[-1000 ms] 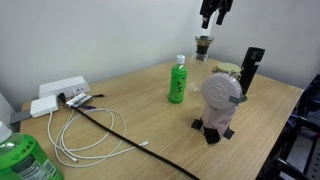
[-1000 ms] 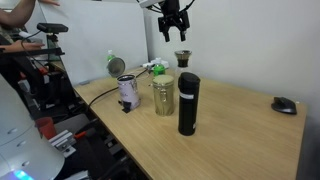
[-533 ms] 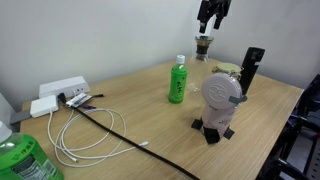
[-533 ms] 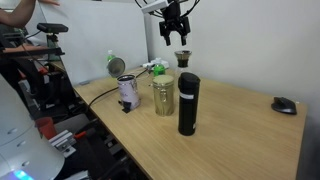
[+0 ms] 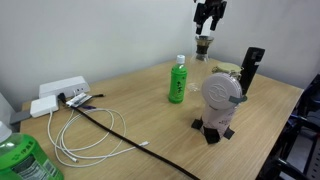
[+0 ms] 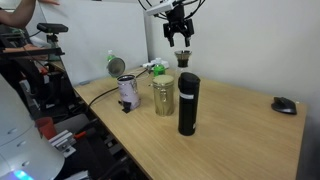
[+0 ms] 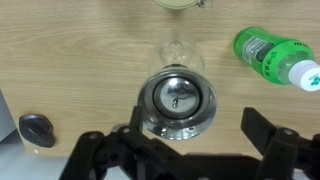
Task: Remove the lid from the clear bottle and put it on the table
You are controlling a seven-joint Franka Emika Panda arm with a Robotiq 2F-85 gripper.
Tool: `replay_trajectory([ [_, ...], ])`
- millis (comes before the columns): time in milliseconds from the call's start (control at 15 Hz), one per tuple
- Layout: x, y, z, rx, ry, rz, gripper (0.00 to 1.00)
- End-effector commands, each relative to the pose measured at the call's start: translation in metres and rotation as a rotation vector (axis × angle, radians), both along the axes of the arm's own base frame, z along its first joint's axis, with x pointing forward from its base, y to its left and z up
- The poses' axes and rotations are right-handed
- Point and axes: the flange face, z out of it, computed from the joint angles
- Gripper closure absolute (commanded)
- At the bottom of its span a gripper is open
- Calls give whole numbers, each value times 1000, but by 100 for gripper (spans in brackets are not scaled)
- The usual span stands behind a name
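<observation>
The clear bottle (image 5: 203, 47) (image 6: 183, 58) stands upright at the far side of the wood-grain table (image 5: 150, 125). In the wrist view I see the clear bottle from above (image 7: 177, 100), with a dark round lid (image 7: 177, 98) in its middle. My gripper (image 5: 209, 15) (image 6: 180, 22) (image 7: 185, 150) hangs open above the bottle without touching it. Its two fingers spread wide along the bottom of the wrist view, and it holds nothing.
A green drink bottle with a white cap (image 5: 178, 80) (image 7: 275, 55) stands near the clear bottle. A black tumbler (image 5: 251, 68) (image 6: 187, 103), a tin can (image 6: 163, 95) and a pale pink canister (image 5: 222, 95) stand nearer. A mouse (image 6: 284, 104), a power strip and cables (image 5: 60, 92) lie on the table.
The gripper has shifted slightly sideways above the clear bottle and stays open. The bottle has not moved.
</observation>
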Motion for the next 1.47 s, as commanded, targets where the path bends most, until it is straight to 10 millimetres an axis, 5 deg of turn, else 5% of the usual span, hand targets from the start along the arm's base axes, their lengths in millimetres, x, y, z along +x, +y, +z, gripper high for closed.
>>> replay_trajectory([
  [0,8,-6,-3,-22,13,-2,0],
  [867,4,-9,-8,-24,57,-16,1],
  [1400,8,-2,-8,-6,53,-10,42],
])
